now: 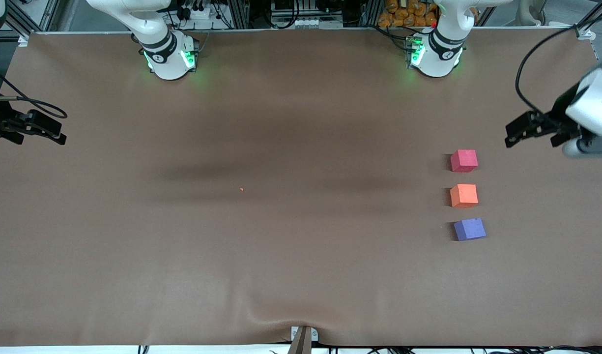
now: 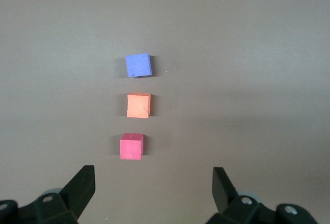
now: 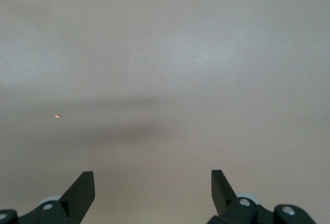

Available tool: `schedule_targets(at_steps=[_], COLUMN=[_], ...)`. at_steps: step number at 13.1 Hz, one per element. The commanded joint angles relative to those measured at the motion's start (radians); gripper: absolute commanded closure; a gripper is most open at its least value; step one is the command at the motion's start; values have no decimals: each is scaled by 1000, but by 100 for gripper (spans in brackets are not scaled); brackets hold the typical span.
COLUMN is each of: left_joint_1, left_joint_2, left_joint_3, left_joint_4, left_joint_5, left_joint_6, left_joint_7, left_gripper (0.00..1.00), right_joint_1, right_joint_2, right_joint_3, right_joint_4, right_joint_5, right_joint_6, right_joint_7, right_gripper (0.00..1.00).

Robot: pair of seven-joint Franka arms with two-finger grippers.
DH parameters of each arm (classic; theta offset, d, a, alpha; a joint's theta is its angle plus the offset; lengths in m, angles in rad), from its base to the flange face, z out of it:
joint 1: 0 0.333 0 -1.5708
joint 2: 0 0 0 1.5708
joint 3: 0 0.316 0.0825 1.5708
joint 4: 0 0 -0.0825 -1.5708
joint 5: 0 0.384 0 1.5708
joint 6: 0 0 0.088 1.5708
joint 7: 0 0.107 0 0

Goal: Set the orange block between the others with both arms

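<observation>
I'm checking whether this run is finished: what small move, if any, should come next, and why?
Probably none beyond keeping both arms back. The orange block already sits between the red block and purple block, apart from both. The left gripper and right gripper are open, empty, at the table's ends.

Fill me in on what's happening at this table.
Nothing is being handled. The orange block sits in a row between the pinkish-red cube and the purple-blue cube, toward the left arm's end. The left claw hangs open and empty near them; the right claw waits open at the right arm's end.
</observation>
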Motion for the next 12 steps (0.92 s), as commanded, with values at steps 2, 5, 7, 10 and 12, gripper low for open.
schedule_targets(at_steps=[2, 5, 7, 10, 12], left_joint_1=[1, -65, -117, -119, -122], left_joint_2=[-108, -131, -134, -180, -174], left_joint_3=[-1, 67, 121, 124, 129], left_joint_4=[-92, -114, -136, -229, -235], left_joint_5=[-32, -34, -34, -34, -23], left_joint_6=[-11, -14, -12, 41, 49], left_joint_7=[-9, -3, -1, 5, 5], left_gripper=[0, 0, 0, 0, 0], right_joint_1=[7, 7, 9, 9, 9], right_joint_2=[-2, -2, -2, -2, -2], right_joint_3=[-3, -3, -3, -3, -3], right_joint_4=[-2, -2, -2, -2, -2], right_joint_5=[-9, -9, -9, -9, -9], right_joint_6=[5, 5, 5, 5, 5], right_joint_7=[11, 10, 10, 10, 10], right_gripper=[0, 0, 0, 0, 0])
